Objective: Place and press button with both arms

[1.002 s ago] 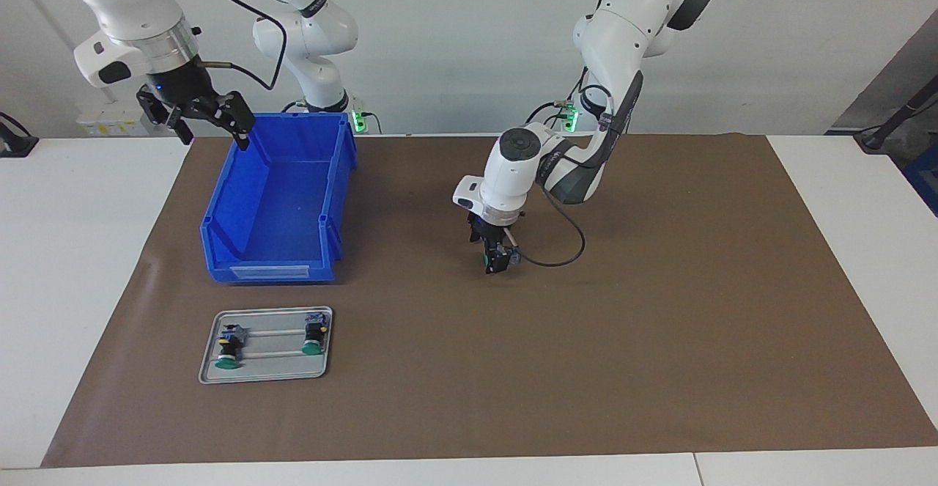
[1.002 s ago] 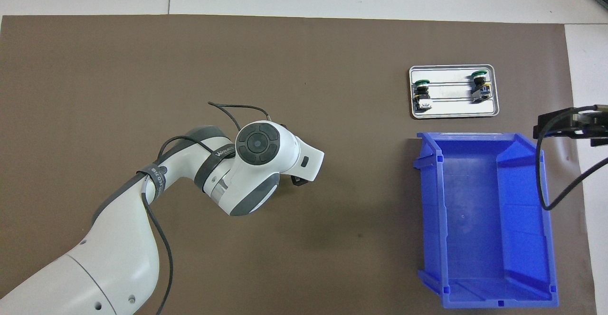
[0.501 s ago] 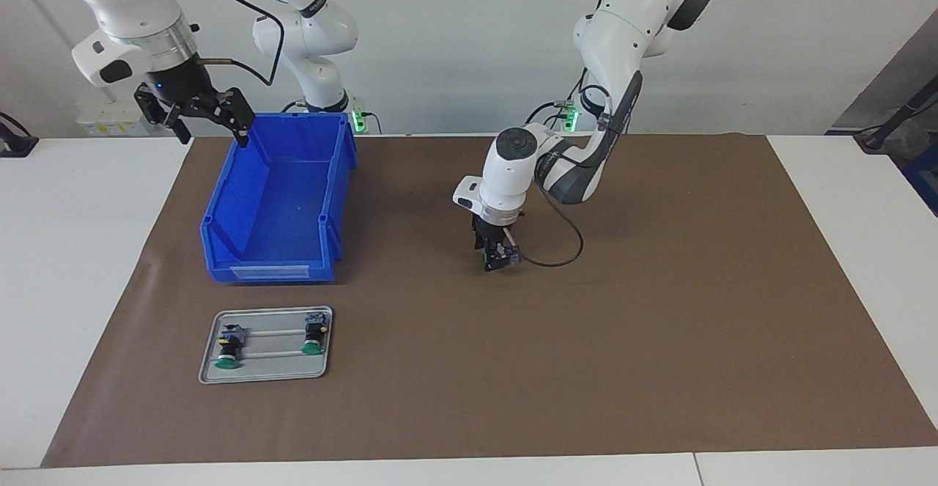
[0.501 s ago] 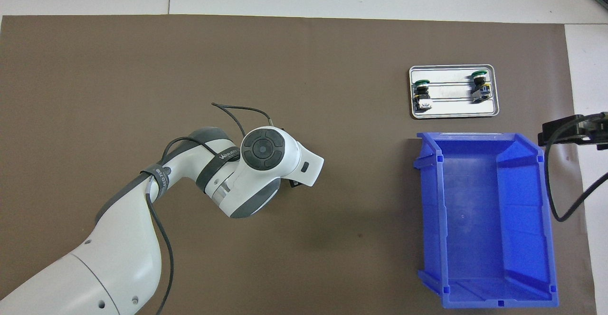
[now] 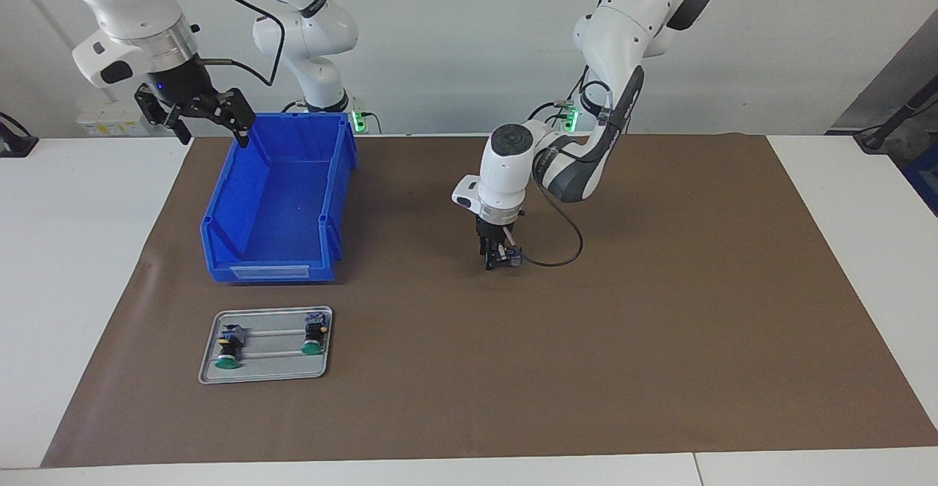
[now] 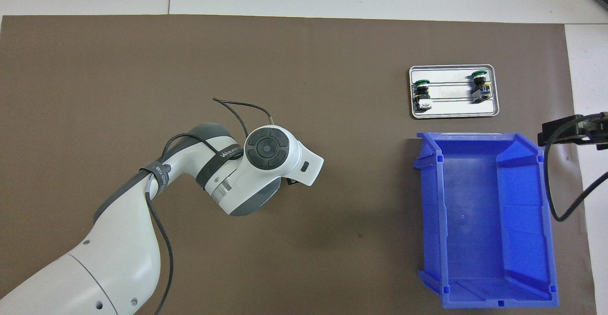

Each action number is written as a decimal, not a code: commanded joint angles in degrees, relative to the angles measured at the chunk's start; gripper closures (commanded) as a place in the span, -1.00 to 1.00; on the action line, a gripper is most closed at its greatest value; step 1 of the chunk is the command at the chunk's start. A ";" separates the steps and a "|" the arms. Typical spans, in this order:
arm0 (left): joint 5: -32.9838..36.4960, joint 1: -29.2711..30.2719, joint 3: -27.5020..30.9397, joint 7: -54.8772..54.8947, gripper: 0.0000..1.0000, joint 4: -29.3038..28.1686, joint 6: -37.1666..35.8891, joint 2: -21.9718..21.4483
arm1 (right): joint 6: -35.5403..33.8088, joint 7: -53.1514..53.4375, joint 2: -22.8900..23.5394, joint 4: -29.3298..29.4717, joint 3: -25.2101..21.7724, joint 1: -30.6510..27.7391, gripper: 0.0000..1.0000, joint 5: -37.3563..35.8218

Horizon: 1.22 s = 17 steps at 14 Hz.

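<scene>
Two buttons (image 5: 229, 351) (image 5: 314, 339) lie on a small metal tray (image 5: 264, 374) at the lower left of the facing view, green caps pointing away from the robots; a third button (image 5: 503, 255) sits in the left gripper (image 5: 497, 259) near the middle of the frame, over the brown mat (image 5: 659, 310). That gripper points straight down and its jaws look narrowed around the small dark part with blue and green bits, low over the mat — whether the part touches the mat I cannot tell. In the overhead view the left arm's white wrist (image 6: 266, 163) hides the gripper almost wholly, at centre left of the frame. A blue bin (image 5: 275, 200) stands at the left of the facing view, just above the tray, and looks bare inside. At the upper left of that view the right gripper (image 5: 209, 121) hangs over the bin's upper corner — jaws spread wide, holding nothing.
</scene>
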 commanded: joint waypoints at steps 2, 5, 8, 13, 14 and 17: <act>-3.02 2.88 -0.86 3.93 1.00 -0.15 -5.77 -4.29 | 0.37 -1.29 -0.06 -0.28 0.36 -0.67 -1.00 -0.28; -18.38 3.42 3.86 15.69 1.00 0.38 -13.34 -8.93 | 0.45 -1.20 -0.24 -0.72 0.36 -0.76 -1.00 -0.37; -33.67 2.80 13.00 25.99 1.00 -0.32 -18.43 -13.60 | 0.45 -1.20 -0.32 -0.81 0.36 -0.76 -1.00 -0.37; -49.69 3.24 22.16 38.73 1.00 -4.18 -18.98 -16.16 | 0.45 -1.20 -0.33 -1.08 0.27 -0.76 -1.00 -0.37; -51.72 3.33 23.56 41.54 1.00 -5.75 -18.80 -16.85 | 0.45 -1.20 -0.33 -0.99 0.27 -0.76 -1.00 -0.37; -63.31 3.33 27.96 51.29 1.00 -13.29 -16.88 -20.36 | 0.54 -1.11 -0.33 -1.08 0.27 -0.76 -1.00 -0.37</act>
